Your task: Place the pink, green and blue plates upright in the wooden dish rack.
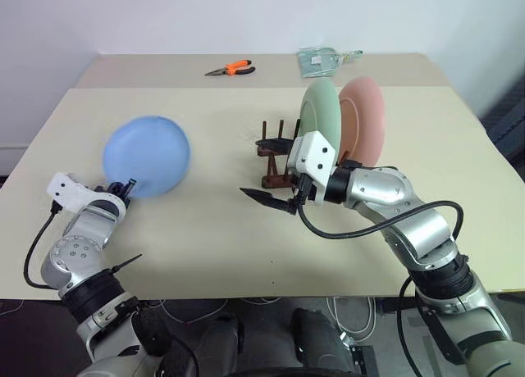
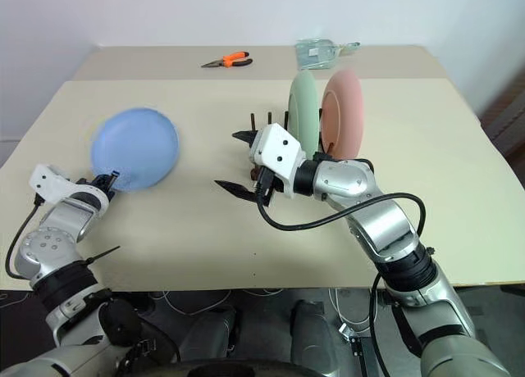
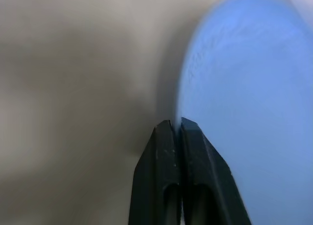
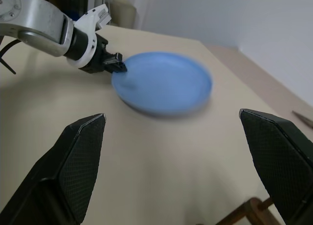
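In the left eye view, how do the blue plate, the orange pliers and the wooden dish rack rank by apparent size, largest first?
1. blue plate
2. wooden dish rack, partly hidden by the right gripper, so its full extent is unsure
3. orange pliers, lying farther from the camera

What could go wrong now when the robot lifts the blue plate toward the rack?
The left gripper pinches only the rim of the blue plate, so it may slip or tilt. The open right gripper hangs beside the wooden dish rack and could bump the green plate.
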Robot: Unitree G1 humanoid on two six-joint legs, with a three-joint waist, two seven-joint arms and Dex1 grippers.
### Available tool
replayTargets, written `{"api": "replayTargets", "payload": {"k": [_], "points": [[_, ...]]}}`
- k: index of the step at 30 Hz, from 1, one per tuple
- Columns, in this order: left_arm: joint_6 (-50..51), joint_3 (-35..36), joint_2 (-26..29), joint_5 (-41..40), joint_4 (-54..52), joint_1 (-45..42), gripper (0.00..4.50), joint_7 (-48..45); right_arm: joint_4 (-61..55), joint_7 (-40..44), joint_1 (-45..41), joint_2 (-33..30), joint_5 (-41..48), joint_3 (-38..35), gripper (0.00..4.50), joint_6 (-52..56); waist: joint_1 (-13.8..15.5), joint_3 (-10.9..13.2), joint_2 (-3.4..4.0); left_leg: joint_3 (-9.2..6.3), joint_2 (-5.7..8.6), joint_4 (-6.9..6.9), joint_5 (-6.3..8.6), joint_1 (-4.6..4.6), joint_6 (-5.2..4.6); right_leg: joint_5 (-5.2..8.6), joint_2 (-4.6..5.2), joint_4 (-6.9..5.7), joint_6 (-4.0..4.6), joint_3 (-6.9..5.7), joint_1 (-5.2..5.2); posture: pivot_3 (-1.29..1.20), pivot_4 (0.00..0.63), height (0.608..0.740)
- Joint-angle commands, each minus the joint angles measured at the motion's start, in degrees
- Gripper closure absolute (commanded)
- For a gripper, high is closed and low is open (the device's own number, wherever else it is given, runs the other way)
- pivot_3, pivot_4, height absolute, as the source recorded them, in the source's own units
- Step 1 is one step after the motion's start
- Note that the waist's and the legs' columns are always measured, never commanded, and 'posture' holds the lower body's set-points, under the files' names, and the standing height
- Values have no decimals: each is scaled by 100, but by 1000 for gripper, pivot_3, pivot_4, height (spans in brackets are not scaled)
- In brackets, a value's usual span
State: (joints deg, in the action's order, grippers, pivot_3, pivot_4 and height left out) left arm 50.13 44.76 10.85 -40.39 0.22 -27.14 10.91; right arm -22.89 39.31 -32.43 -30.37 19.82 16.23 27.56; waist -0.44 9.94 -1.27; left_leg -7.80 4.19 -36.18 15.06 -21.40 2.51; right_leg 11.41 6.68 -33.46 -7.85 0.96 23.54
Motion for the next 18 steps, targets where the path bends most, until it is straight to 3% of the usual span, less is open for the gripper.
{"api": "replayTargets", "payload": {"k": [1, 7, 15, 18], "points": [[-440, -909, 164, -24, -660, -140, 4440, -908, -229, 13, -191, -92, -394, -82, 0, -282, 7, 4, -7, 0, 0, 0, 0, -1, 0, 0, 0, 1, 0, 0, 0, 0, 150, 740], [-568, -1933, 295, -93, -1474, -544, 4440, -1478, 570, 0, -783, -104, -2007, 596, 0, -1680, -45, 5, -8, 8, -2, 5, -1, 2, 2, -1, 0, 2, 2, 3, 3, 0, 150, 740], [-62, -2272, 476, -597, -2109, -1042, 4440, -1339, 2532, -737, -1581, 45, -4094, 1210, 0, -3385, -44, 6, -9, 13, -3, 10, -3, 2, 5, -1, -1, 1, 3, 8, 10, 0, 150, 740], [78, -2216, 557, -816, -2237, -1078, 4500, -1267, 2881, -961, -1686, 101, -4469, 1149, 832, -3609, -39, 7, -9, 13, -2, 9, -3, 0, 6, -2, 0, 2, 3, 10, 10, 0, 150, 740]]}}
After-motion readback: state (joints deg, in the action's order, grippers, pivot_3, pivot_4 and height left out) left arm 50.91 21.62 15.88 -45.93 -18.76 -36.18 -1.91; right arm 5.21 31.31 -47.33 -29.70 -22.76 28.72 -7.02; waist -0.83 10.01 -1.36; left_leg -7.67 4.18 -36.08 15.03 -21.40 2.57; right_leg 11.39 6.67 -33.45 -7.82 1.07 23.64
